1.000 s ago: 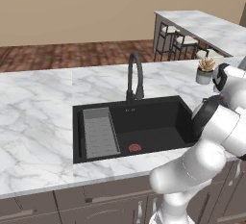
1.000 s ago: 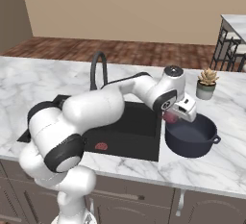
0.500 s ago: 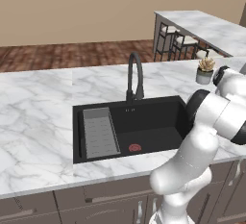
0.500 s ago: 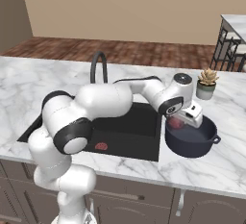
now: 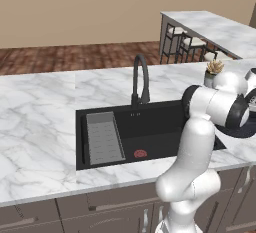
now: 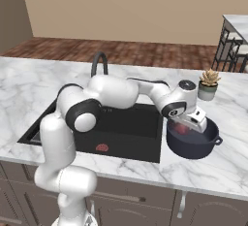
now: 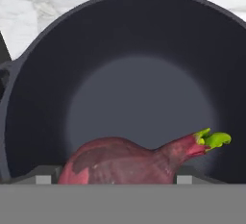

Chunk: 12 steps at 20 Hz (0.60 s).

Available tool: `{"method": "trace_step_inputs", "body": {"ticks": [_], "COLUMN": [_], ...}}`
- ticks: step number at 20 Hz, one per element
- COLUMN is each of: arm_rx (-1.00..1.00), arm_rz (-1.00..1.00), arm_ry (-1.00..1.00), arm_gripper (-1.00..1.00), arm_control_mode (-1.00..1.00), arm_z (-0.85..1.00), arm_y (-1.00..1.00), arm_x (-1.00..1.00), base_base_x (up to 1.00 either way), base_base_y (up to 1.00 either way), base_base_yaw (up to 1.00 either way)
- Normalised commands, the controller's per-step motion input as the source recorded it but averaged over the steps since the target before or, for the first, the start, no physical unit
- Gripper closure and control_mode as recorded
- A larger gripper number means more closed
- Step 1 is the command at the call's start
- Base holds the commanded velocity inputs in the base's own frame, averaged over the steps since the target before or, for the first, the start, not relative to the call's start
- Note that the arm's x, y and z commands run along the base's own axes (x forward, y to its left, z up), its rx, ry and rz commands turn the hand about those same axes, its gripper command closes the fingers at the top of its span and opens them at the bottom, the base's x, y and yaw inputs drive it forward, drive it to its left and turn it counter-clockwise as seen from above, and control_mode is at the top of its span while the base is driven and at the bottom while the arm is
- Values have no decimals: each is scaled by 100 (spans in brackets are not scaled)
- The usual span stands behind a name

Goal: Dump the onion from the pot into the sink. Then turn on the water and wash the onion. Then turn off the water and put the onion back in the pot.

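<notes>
The dark navy pot [image 6: 199, 148] stands on the counter just right of the black sink [image 6: 131, 134]. The reddish-purple onion [image 7: 120, 163] hangs in my gripper above the pot's floor [image 7: 144, 98], its green tip pointing right. My gripper [image 7: 114, 180] reaches down into the pot and is closed, one fingertip [image 7: 43, 179] on each side of the onion's body. From the right base view the gripper [image 6: 186, 125] sits inside the pot's rim with the onion [image 6: 181, 129]. In the left base view the pot's edge [image 5: 248, 130] peeks out behind my arm, right of the sink [image 5: 160, 127]. No water runs from the faucet [image 5: 141, 79].
A grey ribbed tray [image 5: 104, 138] and a red drain [image 5: 140, 153] lie in the sink. A small planter [image 6: 209, 85] stands on the counter behind the pot. The faucet [image 6: 99, 62] rises at the sink's back edge. Bar stools [image 5: 187, 47] stand beyond the counter.
The arm has swung its elbow round and brought the hand to the right and down into the pot, with the onion. The jaws stayed closed on the onion.
</notes>
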Motion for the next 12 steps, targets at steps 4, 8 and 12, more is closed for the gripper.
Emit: {"method": "trace_step_inputs", "body": {"ticks": [4, 8, 12], "arm_rx": [6, 6, 0], "arm_rz": [0, 0, 0], "arm_ry": [0, 0, 0], "arm_gripper": [100, 100, -100], "arm_control_mode": [-100, -100, -100], "arm_z": [-9, -1, 0], "arm_y": [-51, -45, -6], "arm_x": [7, 0, 0], "base_base_x": [0, 0, 0], "base_base_y": [0, 0, 0], "base_base_yaw": [0, 0, 0]}}
